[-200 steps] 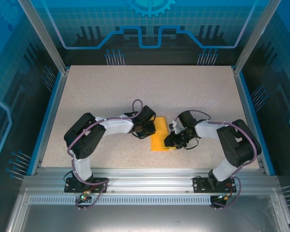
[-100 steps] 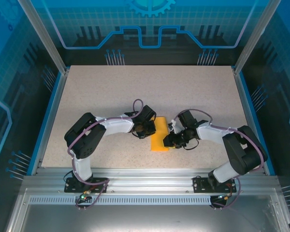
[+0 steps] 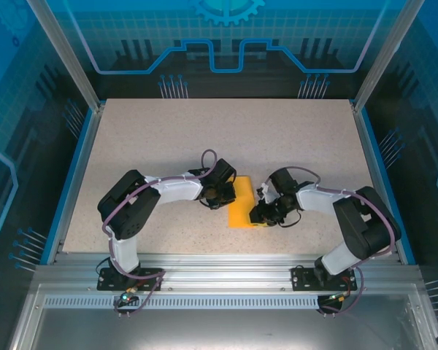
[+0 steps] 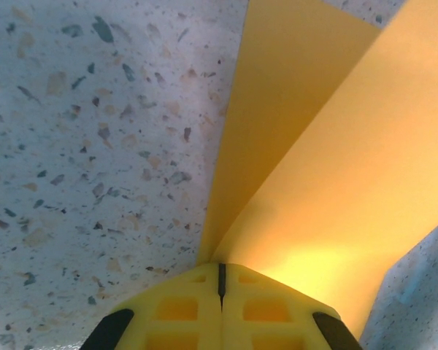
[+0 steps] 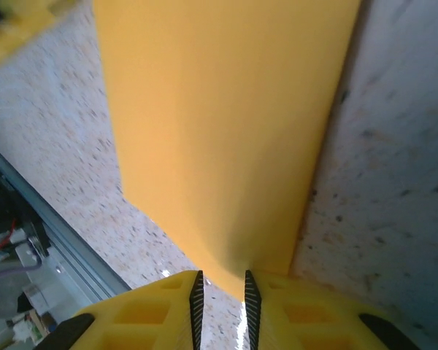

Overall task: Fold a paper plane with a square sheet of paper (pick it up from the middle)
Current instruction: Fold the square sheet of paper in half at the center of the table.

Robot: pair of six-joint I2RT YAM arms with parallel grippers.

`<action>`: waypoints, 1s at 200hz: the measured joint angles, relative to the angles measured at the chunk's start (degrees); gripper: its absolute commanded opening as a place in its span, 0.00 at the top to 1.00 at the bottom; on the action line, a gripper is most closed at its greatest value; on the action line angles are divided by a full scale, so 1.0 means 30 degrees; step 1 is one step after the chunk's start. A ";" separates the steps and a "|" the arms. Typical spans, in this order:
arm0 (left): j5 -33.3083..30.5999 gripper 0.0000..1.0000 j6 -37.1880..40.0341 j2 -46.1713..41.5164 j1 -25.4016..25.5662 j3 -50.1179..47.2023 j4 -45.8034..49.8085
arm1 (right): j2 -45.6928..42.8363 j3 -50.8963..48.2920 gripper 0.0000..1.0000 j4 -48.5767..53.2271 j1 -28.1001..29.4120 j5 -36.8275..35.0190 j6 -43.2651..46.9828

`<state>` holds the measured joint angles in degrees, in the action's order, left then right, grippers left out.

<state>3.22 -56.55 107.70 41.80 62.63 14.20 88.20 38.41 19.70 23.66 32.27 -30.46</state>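
Observation:
The square sheet of paper [image 3: 241,207] is orange-yellow and lies folded into a narrow strip at the table's middle front, between both arms. My left gripper [image 3: 220,195] sits at its upper left edge. In the left wrist view the yellow jaws [image 4: 220,271] are pressed together, and the paper [image 4: 336,182] fans out from their tip in two layers. My right gripper [image 3: 263,214] is at the strip's lower right edge. In the right wrist view its jaws [image 5: 221,288] stand a narrow gap apart, with a corner of the paper [image 5: 219,124] reaching between them.
The speckled beige table [image 3: 204,138] has a blue rim on its left and right sides. An aluminium rail [image 3: 219,262] runs along the near edge, also seen as the rail [image 5: 58,240] close behind the paper's corner in the right wrist view.
The right arm's elbow swung outward, then partly back, while its gripper stayed at the paper's lower right edge. The left arm and the paper look unmoved.

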 measured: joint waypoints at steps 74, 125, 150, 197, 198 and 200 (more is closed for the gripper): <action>0.0000 1.00 0.0051 0.0051 0.0000 0.0160 0.0189 | 0.2841 0.4954 0.76 -0.0794 -0.1923 0.0758 0.0335; 0.0000 1.00 0.0058 0.0102 0.0000 0.0219 0.0262 | 0.5676 0.5421 0.75 -0.0794 -0.1923 0.0335 0.0750; 0.0000 1.00 0.0066 0.0146 0.0022 0.0291 0.0313 | 0.5982 0.5654 0.75 -0.0648 -0.2004 0.0211 0.0882; 0.0007 1.00 0.0087 0.0175 0.0022 0.0328 0.0342 | 0.5712 0.6346 0.74 0.0036 -0.2062 0.0255 0.1035; 0.0007 1.00 0.0087 0.0175 0.0022 0.0328 0.0342 | 0.5705 0.6360 0.74 0.0051 -0.2069 0.0262 0.1035; 0.0007 1.00 0.0095 0.0175 0.0022 0.0328 0.0342 | 0.5676 0.6433 0.74 0.0066 -0.2069 0.0291 0.1035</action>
<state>3.25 -56.27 108.22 41.87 63.61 15.22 105.23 57.71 19.90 17.45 33.15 -27.35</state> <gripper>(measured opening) 0.056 0.259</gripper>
